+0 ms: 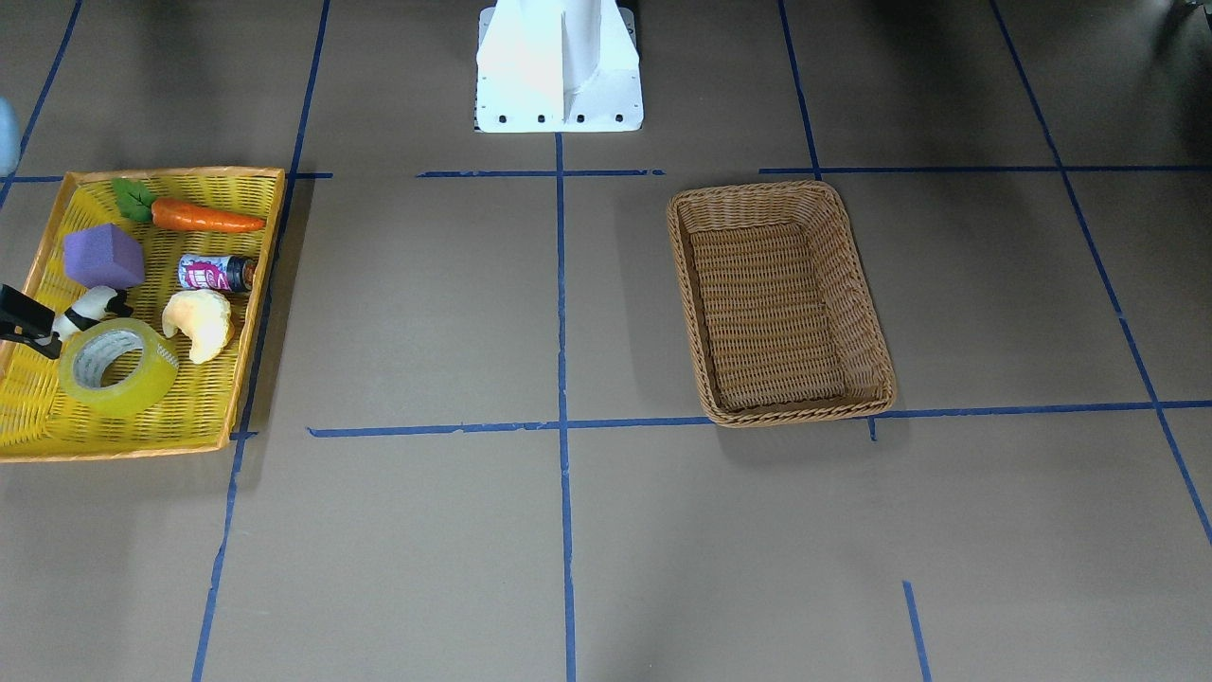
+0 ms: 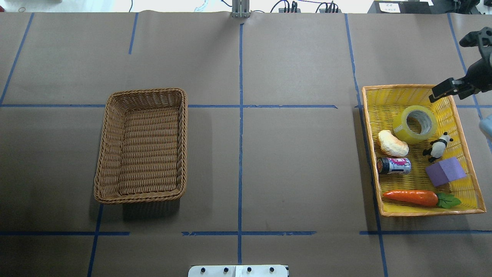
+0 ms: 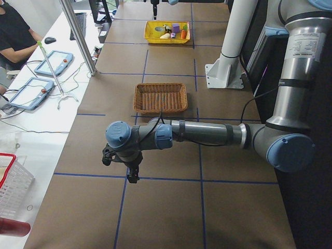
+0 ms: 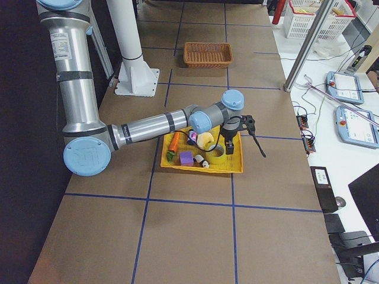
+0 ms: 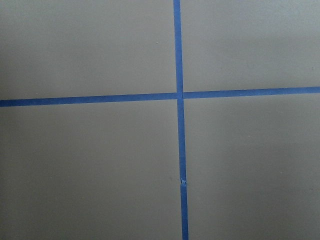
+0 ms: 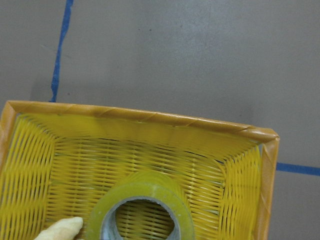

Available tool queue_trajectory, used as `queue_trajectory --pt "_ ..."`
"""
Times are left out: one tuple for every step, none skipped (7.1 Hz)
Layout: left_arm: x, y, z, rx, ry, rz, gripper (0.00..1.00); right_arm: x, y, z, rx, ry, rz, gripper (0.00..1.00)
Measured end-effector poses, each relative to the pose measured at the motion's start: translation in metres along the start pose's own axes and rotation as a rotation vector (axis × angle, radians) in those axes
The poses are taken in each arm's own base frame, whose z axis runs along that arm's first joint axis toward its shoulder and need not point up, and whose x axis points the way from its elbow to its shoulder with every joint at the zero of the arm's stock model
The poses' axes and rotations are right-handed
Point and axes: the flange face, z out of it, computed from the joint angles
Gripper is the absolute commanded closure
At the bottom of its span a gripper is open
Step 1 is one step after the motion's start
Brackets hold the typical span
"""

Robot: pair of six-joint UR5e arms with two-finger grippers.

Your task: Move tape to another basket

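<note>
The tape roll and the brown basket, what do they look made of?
The tape: seemingly glossy translucent yellow-green plastic film, wound on a grey-white core that looks like cardboard. The basket: apparently woven wicker, matte brown, with a braided rim.

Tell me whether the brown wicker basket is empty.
Empty. Overhead, the basket shows only bare woven floor; the tape lies in the yellow tray.

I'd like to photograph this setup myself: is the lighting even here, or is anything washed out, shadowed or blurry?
Front-facing view: the white base is washed out, the basket throws a soft shadow. Overhead view: the strip beyond the table glares white. Right wrist view: the tape is slightly soft and cut off at the bottom. Left wrist view: evenly lit, no glare.
</note>
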Motion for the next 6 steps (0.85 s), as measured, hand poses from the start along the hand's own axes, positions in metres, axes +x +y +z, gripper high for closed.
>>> queue_trajectory --pt "0.0 0.0 0.0 0.0 0.0 0.0 0.0 -0.001 0.002 0.015 -0.009 0.006 -0.005 0.0" --pt "0.0 0.0 0.0 0.001 0.0 0.0 0.0 -0.004 0.004 0.029 -0.021 0.017 -0.015 0.0" --pt "0.0 0.0 0.0 0.001 0.0 0.0 0.0 -0.008 0.006 0.045 -0.039 0.03 -0.025 0.0" --pt "0.0 0.0 0.0 0.001 0.0 -0.001 0.0 -0.011 0.008 0.06 -0.059 0.04 -0.032 0.0" --pt "0.001 0.0 0.0 0.001 0.0 -0.001 0.0 -0.012 0.009 0.071 -0.076 0.05 -0.035 0.0" --pt "0.001 0.0 0.0 0.001 0.001 -0.001 0.0 -0.011 0.01 0.079 -0.089 0.056 -0.034 0.0"
